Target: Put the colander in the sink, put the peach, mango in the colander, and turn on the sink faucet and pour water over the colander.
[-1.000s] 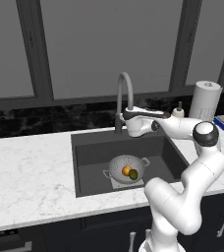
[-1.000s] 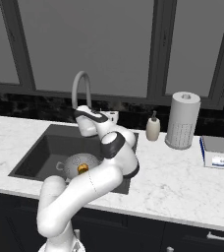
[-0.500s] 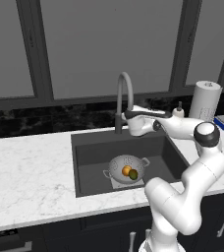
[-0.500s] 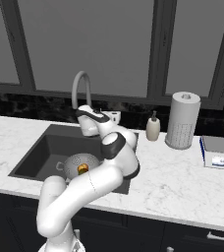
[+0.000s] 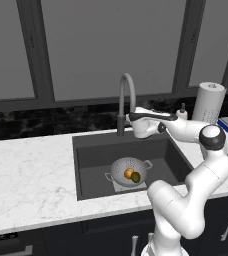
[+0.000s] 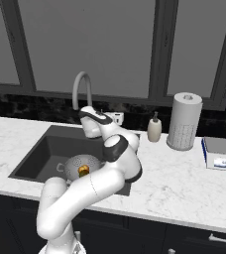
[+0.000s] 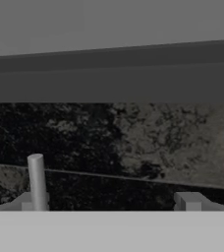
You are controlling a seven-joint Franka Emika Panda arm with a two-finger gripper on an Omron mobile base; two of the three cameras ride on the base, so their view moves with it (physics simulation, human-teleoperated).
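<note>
The white-grey colander (image 5: 127,168) (image 6: 79,162) stands on the floor of the dark sink (image 5: 101,150) (image 6: 40,154). Inside it lie the orange peach (image 5: 128,173) (image 6: 84,171) and, touching it, the olive-green mango (image 5: 136,177). The grey gooseneck sink faucet (image 5: 126,92) (image 6: 80,89) rises behind the basin. My gripper (image 5: 130,119) (image 6: 86,114) (image 7: 109,204) hovers level beside the faucet's lower stem, open, holding nothing. In the hand view a pale grey rod (image 7: 37,179) stands just by the left fingertip (image 7: 28,203).
A paper towel roll (image 5: 208,102) (image 6: 184,121) and a soap bottle (image 6: 154,130) stand on the marble counter (image 5: 31,175) right of the sink. A blue-and-white box (image 6: 218,154) lies at the far right. The dark backsplash and window frame sit close behind the faucet.
The jaws have spread slightly wider. The hand stays by the faucet, almost unmoved; colander and fruits have not shifted.
</note>
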